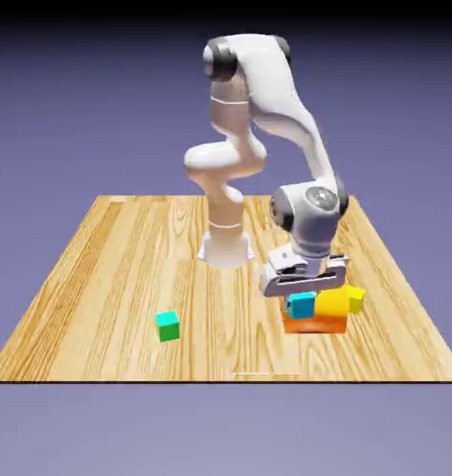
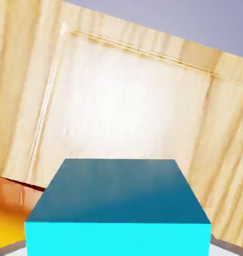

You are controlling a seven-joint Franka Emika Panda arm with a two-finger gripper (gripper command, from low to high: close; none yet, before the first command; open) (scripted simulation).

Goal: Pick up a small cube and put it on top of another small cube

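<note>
My gripper (image 1: 302, 294) hangs low over the table's right side in the exterior view, shut on the small cyan cube (image 1: 301, 304). The cube sits just in front of the upper edge of an orange block (image 1: 315, 322). In the hand view the cyan cube (image 2: 118, 210) fills the bottom middle and hides the finger tips. A greener small cube (image 1: 167, 325) rests alone on the table near the front edge, well off toward the exterior view's left.
A yellow piece (image 1: 334, 302) and a smaller yellow cube (image 1: 355, 297) sit on and beside the orange block, right next to the gripper. Orange (image 2: 8, 192) and yellow (image 2: 3, 227) surfaces show at the hand view's lower left. The robot's base (image 1: 225, 249) stands behind.
</note>
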